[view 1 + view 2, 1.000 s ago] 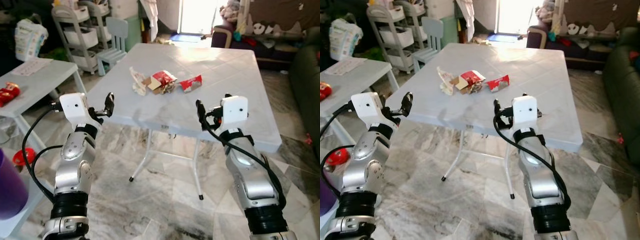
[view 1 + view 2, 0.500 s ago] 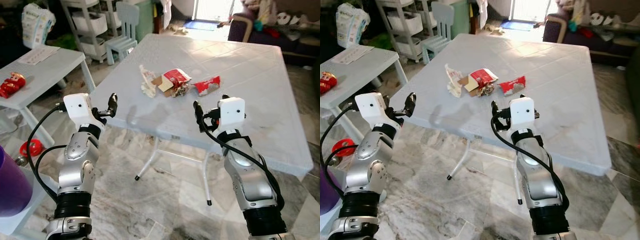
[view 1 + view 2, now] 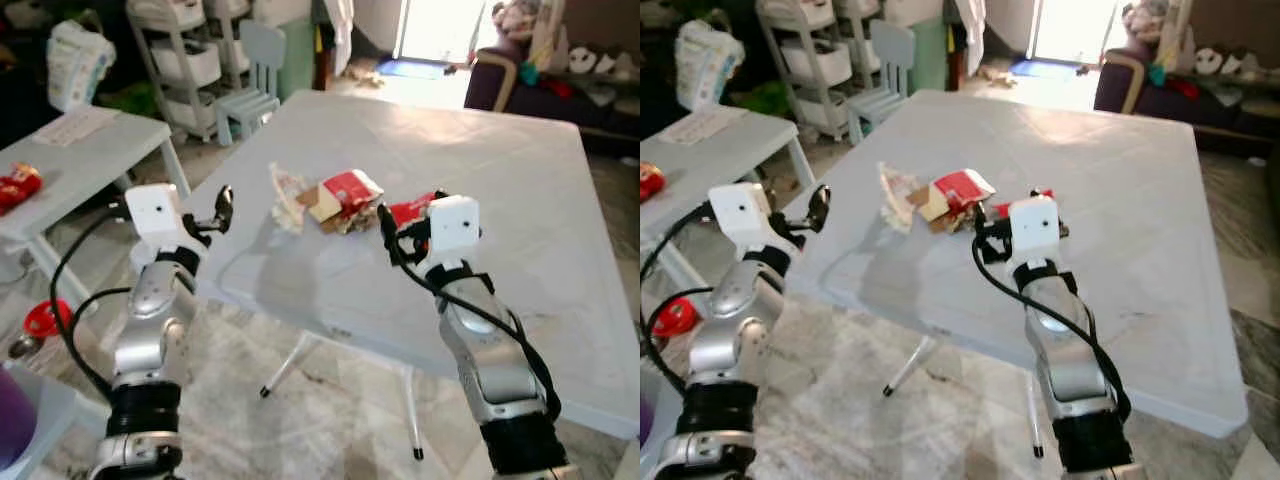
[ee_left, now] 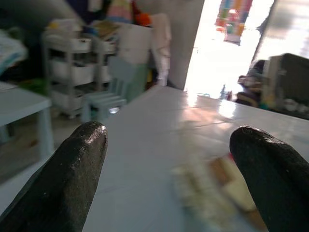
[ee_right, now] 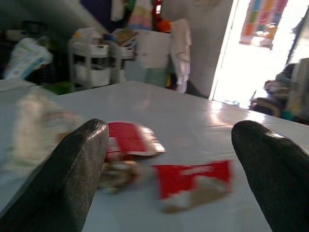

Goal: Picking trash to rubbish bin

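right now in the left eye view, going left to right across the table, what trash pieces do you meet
crumpled white wrapper → red and tan torn packet → small red wrapper, partly behind the right gripper

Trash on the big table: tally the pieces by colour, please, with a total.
Red wrappers: 2 (red wrapper over cardboard, red wrapper near the right gripper)
White crumpled paper: 1
Brown cardboard scrap: 1
Total: 4
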